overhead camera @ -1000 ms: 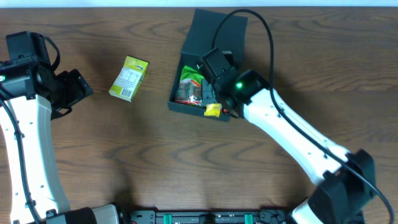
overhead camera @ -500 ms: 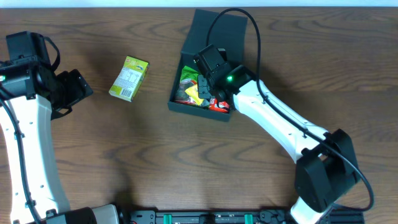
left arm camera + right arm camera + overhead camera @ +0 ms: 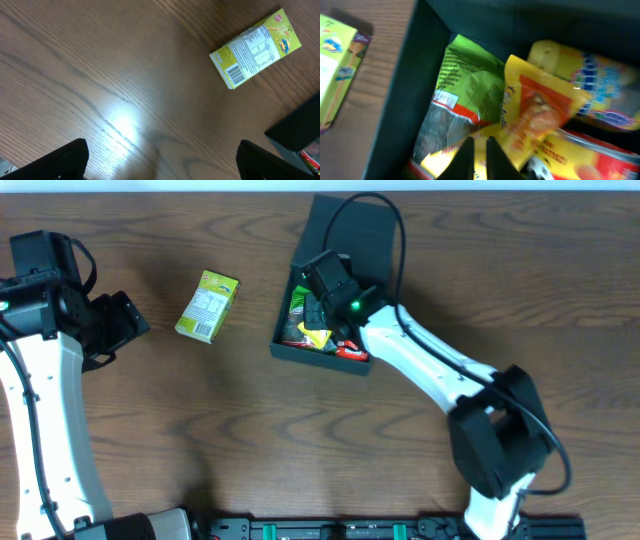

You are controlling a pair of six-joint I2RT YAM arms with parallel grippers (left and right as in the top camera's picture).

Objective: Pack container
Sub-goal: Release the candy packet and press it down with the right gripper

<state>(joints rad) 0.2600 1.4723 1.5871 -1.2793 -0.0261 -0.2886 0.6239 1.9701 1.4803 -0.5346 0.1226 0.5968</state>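
Container (image 3: pixel 310 356): dark teal square box, far centre of the tabletop (image 3: pixel 300 460), with its flap lid open and lying back to the far side.
Contents: a green packet (image 3: pixel 470 85) against the left wall, a yellow-orange packet (image 3: pixel 540 105) overlapping it, a yellow-and-blue packet (image 3: pixel 590 80) at the far right, and a red packet (image 3: pixel 600 160) at the near right.
Right pincer (image 3: pixel 480 155): inside the container mouth, directly above the packets. Its jaws are drawn almost together and the yellow-orange packet is caught between them.
Outstanding item: a small yellow-green carton (image 3: pixel 207 306) flat on the tabletop, left of the container and apart from it.
Deciding relation: the carton lies between the left pincer (image 3: pixel 128 325) and the container. It is just right of that pincer and well left of the right one.
Carton axis: the long axis runs mostly near to far, with the far end tipped slightly right.
Nearer arm: the left, in my judgement. The right would have to leave the box and reach across it.
Left pincer: jaws at full spread and holding nothing, above bare tabletop at the left.
Carton print: a nutrition table, a barcode and a colour graphic on the upper face, too small to read.
Packet print: dark lettering on the green and yellow-orange packets, blurred. No brand name can be made out.
Other writing: none seen on the container.
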